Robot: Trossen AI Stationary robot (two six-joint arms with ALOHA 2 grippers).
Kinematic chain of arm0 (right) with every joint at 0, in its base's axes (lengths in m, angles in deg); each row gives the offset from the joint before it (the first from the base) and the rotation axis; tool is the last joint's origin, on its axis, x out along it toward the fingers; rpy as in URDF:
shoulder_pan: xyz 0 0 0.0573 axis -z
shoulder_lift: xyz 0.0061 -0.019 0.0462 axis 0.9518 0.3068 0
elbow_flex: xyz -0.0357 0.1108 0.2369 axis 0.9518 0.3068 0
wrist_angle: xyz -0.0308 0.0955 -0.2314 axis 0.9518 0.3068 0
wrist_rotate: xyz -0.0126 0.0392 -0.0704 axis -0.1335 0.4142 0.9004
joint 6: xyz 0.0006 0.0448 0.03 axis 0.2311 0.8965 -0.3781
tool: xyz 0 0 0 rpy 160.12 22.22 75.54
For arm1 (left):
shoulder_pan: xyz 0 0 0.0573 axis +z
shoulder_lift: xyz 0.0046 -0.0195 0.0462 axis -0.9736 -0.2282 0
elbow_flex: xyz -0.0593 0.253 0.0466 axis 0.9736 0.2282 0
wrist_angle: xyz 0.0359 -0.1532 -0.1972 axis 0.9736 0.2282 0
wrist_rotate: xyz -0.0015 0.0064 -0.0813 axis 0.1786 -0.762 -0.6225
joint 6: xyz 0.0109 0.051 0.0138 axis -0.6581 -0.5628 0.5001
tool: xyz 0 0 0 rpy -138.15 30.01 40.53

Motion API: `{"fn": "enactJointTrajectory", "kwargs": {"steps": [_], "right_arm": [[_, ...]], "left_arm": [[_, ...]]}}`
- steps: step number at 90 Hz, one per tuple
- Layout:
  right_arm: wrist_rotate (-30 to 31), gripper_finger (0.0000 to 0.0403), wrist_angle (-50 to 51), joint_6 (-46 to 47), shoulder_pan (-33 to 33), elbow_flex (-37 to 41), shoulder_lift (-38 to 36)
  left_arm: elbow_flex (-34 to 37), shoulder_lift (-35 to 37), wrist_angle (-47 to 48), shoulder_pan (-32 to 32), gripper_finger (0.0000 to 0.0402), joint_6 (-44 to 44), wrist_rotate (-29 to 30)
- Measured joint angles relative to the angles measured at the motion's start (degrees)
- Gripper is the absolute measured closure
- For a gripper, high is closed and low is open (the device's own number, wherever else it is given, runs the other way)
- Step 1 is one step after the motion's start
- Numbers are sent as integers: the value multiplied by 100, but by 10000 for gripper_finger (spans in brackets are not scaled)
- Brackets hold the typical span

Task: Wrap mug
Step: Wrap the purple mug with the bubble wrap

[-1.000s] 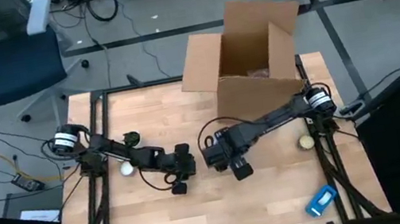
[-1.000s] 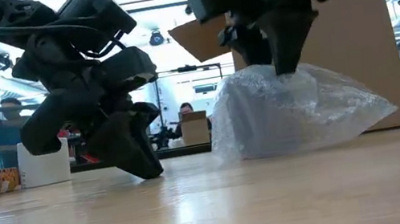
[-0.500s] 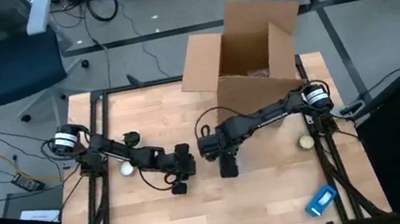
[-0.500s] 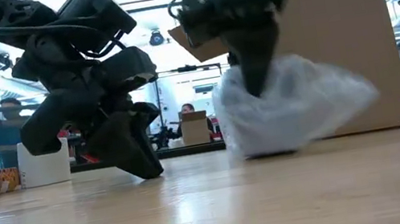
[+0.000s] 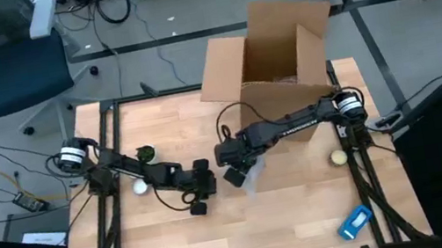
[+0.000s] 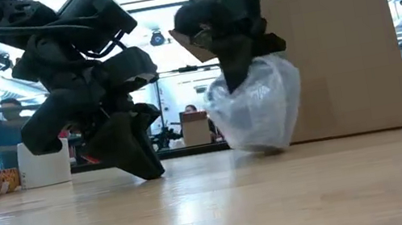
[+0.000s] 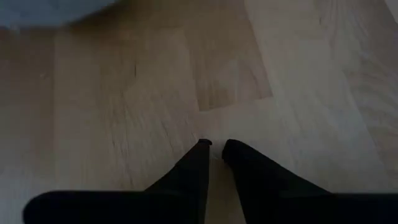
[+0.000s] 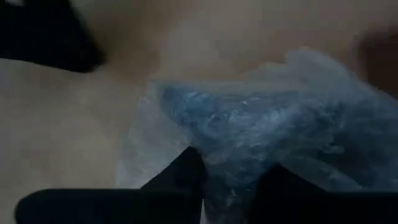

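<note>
A bundle of clear bubble wrap (image 6: 259, 109) hangs under my right gripper (image 6: 237, 74), which is shut on it near the table's middle (image 5: 234, 173). In the right wrist view a bluish shape (image 8: 249, 124) shows through the wrap; I cannot tell whether it is the mug. The bundle's underside (image 6: 271, 146) is down at the tabletop. My left gripper (image 5: 199, 206) rests low over the bare wood to the left of the bundle, its fingers (image 7: 205, 149) nearly together and holding nothing. My right gripper pinches a gathered bunch of bubble wrap (image 8: 233, 177) between its two fingers, several layers thick. The fingers come from above, pointing down at the bundle's top (image 6: 241, 81). The bundle hangs below them, bunched and rounded, with its bottom at the table.
An open cardboard box (image 5: 272, 53) stands at the far edge behind the bundle. Small balls lie at the left (image 5: 139, 188) and right (image 5: 337, 157). A blue object (image 5: 354, 221) lies near the front right corner. A white cup (image 6: 43, 163) shows in the low view.
My right gripper has moved toward the table's left and far edges, turning as it went. The bubble wrap, which spread wide toward the right, has been drawn in and folded over into a compact rounded bundle under the fingers.
</note>
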Motion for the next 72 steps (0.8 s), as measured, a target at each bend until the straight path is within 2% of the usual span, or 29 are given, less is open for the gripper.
{"fn": "enactJointTrajectory", "kwargs": {"steps": [16,49,61,72], "right_arm": [[-62,334,-143,237,-47,0,-2],[-208,258,63,203,-29,-406,-9],[-224,256,553,0,-23,-933,-13],[-540,273,1408,-492,-20,-1328,-20]], "left_arm": [[-2,0,11,0,348,2,2],[-2,0,24,0,348,20,2],[-2,0,29,0,348,32,2],[-2,0,33,0,348,39,2]]}}
